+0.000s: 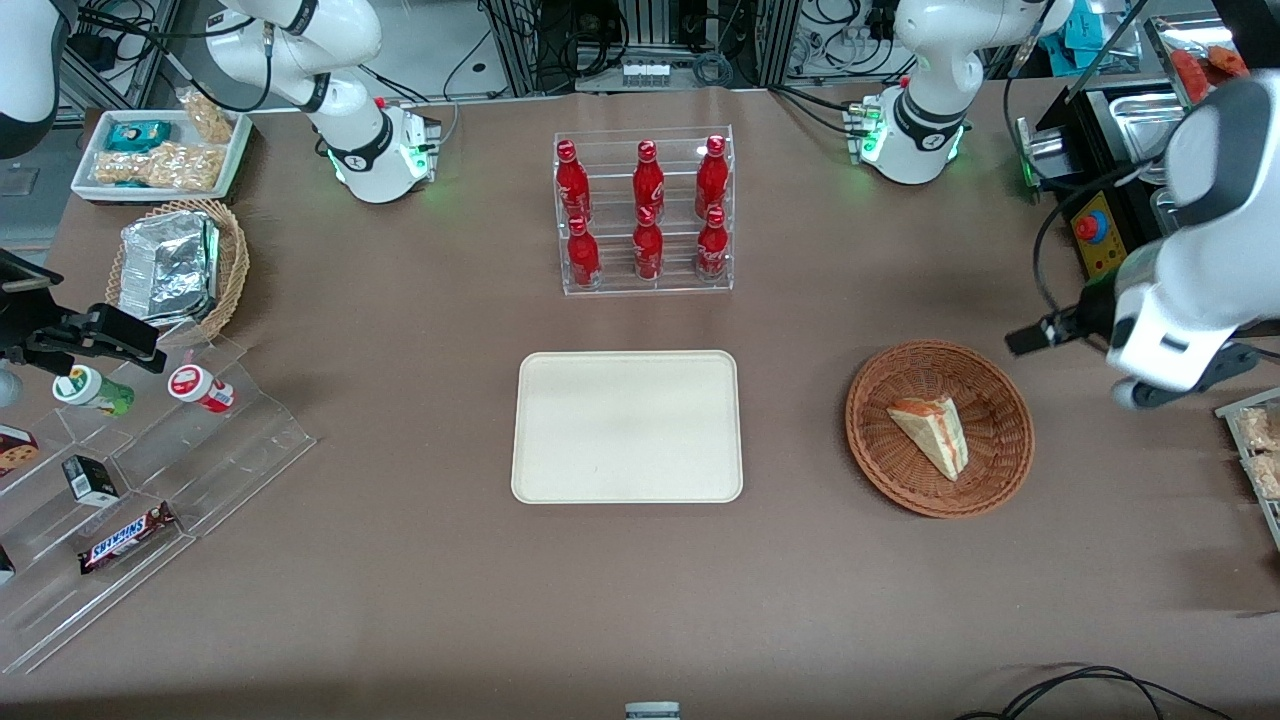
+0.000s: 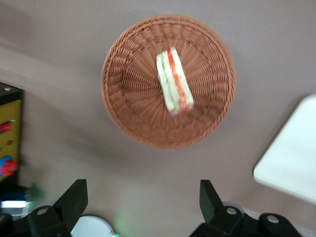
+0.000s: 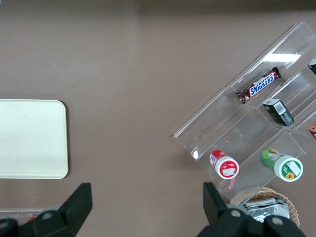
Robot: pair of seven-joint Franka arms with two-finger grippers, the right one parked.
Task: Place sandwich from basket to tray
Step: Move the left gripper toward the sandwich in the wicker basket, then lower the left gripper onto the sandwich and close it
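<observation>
Brown cloth covers the bench (image 1: 400,600). At the parked arm's end stand a tan wicker basket of foil (image 1: 178,268) and a clear stepped rack (image 1: 150,480) with a Snickers bar (image 1: 127,537). Mid-bench, a rack of red bottles (image 1: 645,210) stands farther from the front camera than the bare cream tray (image 1: 627,426). Beside the tray, apart from it, the reddish basket (image 1: 1000,470) holds the sandwich (image 1: 932,432). The end effector (image 2: 143,200) hovers high, near the basket, fingers (image 2: 75,198) spread wide, holding nothing.
</observation>
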